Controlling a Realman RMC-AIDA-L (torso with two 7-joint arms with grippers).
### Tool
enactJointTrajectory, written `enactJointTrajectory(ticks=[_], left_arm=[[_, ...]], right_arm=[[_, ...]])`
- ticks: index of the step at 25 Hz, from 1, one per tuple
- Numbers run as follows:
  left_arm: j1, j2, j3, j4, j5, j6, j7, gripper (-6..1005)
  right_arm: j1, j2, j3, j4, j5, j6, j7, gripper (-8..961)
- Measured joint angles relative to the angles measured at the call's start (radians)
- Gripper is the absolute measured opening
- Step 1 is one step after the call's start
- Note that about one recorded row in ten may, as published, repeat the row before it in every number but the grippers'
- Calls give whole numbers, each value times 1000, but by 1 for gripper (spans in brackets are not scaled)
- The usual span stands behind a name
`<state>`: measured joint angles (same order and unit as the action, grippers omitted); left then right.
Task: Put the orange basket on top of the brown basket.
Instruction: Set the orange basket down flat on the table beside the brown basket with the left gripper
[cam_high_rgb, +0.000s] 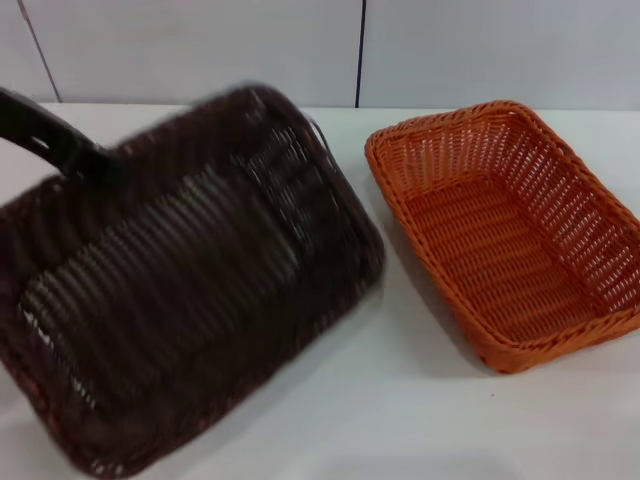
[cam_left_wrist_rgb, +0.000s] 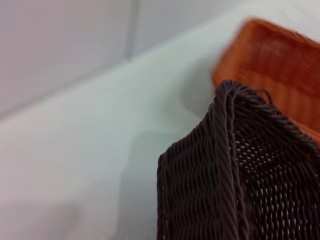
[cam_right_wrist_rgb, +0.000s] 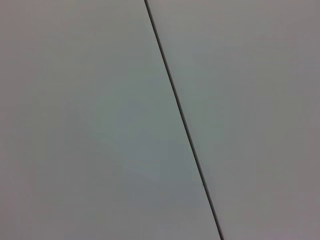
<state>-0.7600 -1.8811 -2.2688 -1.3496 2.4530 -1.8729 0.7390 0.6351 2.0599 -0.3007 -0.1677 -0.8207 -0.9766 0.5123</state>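
Note:
The brown basket (cam_high_rgb: 190, 290) fills the left half of the head view, tilted, blurred and raised off the white table. My left gripper (cam_high_rgb: 95, 160) comes in from the upper left and is shut on the basket's far left rim. The left wrist view shows a corner of the brown basket (cam_left_wrist_rgb: 240, 170) close up, with the orange basket (cam_left_wrist_rgb: 275, 65) beyond it. The orange basket (cam_high_rgb: 510, 230) stands empty and upright on the table at the right, apart from the brown one. My right gripper is out of view.
The white table (cam_high_rgb: 420, 410) runs back to a pale panelled wall (cam_high_rgb: 200, 50). The right wrist view shows only wall panels with a dark seam (cam_right_wrist_rgb: 180, 115). A strip of bare table lies between the two baskets.

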Motion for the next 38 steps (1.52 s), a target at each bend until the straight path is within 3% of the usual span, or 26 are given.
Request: enactJointTrajectory(ticks=[4, 10, 13, 20, 23, 32, 38], left_arm=[[-83, 7, 6, 227, 20, 18, 80, 232], [-175, -16, 6, 423, 31, 118, 117, 246], [-235, -46, -5, 531, 31, 214, 88, 254], [-271, -104, -11, 581, 20, 310, 12, 271], [-273, -118, -12, 582, 22, 318, -1, 278], [-226, -114, -38, 530, 9, 314, -18, 300], [-203, -109, -57, 500, 8, 323, -12, 409]], right_arm=[[0, 0, 0, 2, 0, 0, 0, 678], [-6, 1, 0, 5, 0, 0, 0, 678], [-11, 3, 0, 7, 0, 0, 0, 678], [-17, 5, 0, 13, 0, -1, 0, 678], [-18, 6, 0, 13, 0, -1, 0, 678], [-22, 6, 0, 13, 0, 0, 0, 677], [-22, 6, -8, 12, 0, 1, 16, 677]])
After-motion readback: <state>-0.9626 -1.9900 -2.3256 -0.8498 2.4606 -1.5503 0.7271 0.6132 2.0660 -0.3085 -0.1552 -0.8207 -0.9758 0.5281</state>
